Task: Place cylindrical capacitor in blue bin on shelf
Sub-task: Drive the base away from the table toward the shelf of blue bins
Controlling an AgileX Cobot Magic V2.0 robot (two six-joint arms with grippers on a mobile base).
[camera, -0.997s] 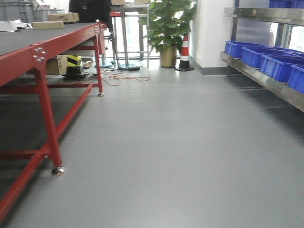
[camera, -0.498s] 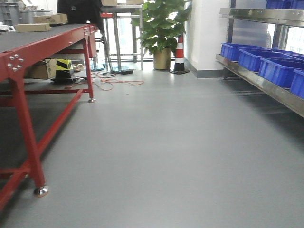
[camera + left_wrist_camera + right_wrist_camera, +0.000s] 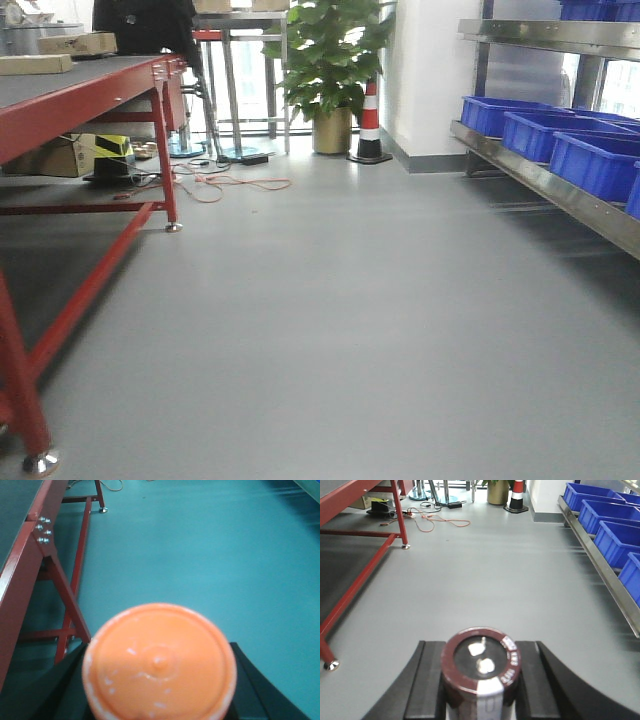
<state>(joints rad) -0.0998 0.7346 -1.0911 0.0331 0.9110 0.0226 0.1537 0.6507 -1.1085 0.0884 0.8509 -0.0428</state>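
Pickup done — the right gripper [image 3: 481,682] clamps the capacitor [image 3: 481,664] upright; the left gripper [image 3: 159,687] grasps an orange object [image 3: 159,657]. The shelf [image 3: 560,195] and its blue bins [image 3: 590,160] lie ahead right, well apart — approach and placing remain.

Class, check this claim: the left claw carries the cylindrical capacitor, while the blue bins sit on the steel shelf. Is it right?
Not quite: the right claw carries the cylindrical capacitor, as the right wrist view shows. The blue bins do sit on the steel shelf.
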